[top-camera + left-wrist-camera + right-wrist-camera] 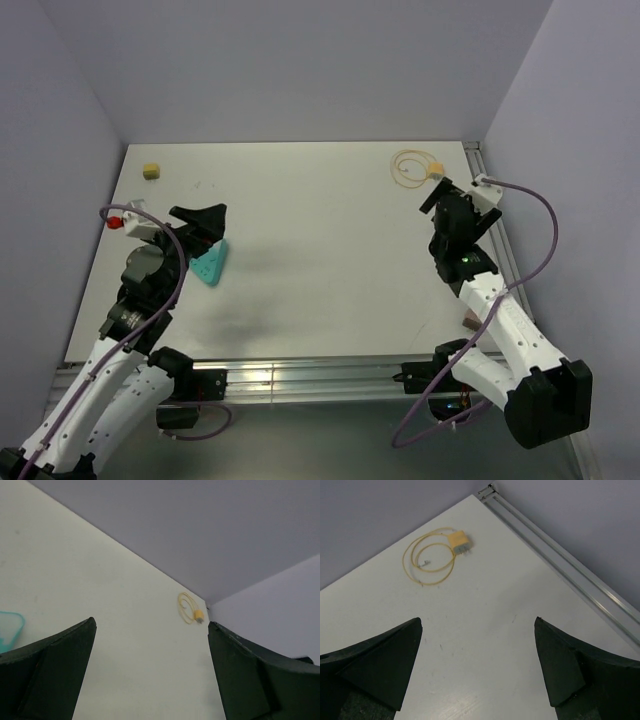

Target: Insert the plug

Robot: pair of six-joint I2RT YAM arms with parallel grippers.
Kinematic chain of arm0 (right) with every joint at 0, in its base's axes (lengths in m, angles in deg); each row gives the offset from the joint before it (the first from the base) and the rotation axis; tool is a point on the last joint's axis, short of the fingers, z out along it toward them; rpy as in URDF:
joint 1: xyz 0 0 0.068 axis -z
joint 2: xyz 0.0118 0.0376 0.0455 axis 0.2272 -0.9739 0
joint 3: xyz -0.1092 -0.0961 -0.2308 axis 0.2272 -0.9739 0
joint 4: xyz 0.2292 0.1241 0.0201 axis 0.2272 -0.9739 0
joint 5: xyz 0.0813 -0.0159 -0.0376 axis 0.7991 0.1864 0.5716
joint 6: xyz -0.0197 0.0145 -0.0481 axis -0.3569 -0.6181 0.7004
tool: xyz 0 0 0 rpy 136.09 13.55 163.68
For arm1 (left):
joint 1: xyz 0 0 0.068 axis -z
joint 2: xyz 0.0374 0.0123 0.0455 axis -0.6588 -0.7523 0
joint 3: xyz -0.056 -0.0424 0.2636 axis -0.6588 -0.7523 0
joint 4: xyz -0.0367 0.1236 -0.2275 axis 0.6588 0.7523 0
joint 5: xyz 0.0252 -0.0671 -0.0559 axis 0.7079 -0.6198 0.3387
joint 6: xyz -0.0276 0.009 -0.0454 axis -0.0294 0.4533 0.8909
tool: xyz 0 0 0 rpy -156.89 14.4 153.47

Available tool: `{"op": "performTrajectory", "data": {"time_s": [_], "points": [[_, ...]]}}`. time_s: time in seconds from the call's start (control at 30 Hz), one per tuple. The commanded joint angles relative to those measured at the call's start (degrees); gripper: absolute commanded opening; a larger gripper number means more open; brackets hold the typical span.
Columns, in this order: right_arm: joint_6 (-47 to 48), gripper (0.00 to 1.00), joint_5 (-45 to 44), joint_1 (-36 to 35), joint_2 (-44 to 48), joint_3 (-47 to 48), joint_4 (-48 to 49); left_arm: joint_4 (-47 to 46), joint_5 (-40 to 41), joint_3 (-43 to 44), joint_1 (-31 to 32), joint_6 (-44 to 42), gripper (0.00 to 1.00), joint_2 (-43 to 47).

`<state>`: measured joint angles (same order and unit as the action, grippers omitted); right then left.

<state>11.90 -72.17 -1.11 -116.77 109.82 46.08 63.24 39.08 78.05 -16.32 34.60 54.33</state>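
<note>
The plug (436,170) lies on the counter (320,280) at about 1 o'clock, on the end of its looped pale-yellow cable (407,167), with nothing touching it. The right claw (477,622) hangs released near the plug, at its 6 o'clock, grasping nothing. The left claw (151,624), also released, hovers at 9 o'clock beside a teal wedge (211,265). A small yellow block (151,171) sits at 11 o'clock.
</note>
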Motion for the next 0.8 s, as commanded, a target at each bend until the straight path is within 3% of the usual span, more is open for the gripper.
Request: {"op": "performTrajectory", "data": {"time_s": [0.0,0.07,0.13,0.23,0.43,0.6,0.77], "points": [[-6.93,1.00,2.02,1.14,0.62,4.87,-16.53,-2.04,-9.28,4.11,2.53,-4.78,0.99,0.25],[-11.65,0.98,0.88,1.75,0.27,5.93,-20.31,-5.72,-15.37,4.55,3.24,-7.25,0.99,0.08],[-17.54,0.97,-0.53,3.51,-1.83,9.61,-31.72,-6.28,-22.21,6.21,4.03,-10.94,0.99,-0.71],[-20.65,0.97,5.25,7.38,-2.29,11.65,-38.70,-4.25,-25.40,9.38,5.00,-12.45,1.00,-2.46],[-27.75,1.00,7.48,10.55,3.77,8.49,-45.72,-1.97,-27.70,9.21,7.63,-12.98,1.00,-3.79],[-46.83,1.00,1.76,10.90,1.15,9.89,-63.62,4.35,-21.64,12.89,10.44,-11.22,1.00,-5.72],[-47.98,1.00,2.62,11.95,0.26,7.18,-63.67,7.52,-24.44,16.93,11.94,-11.83,0.98,-9.31]]}}
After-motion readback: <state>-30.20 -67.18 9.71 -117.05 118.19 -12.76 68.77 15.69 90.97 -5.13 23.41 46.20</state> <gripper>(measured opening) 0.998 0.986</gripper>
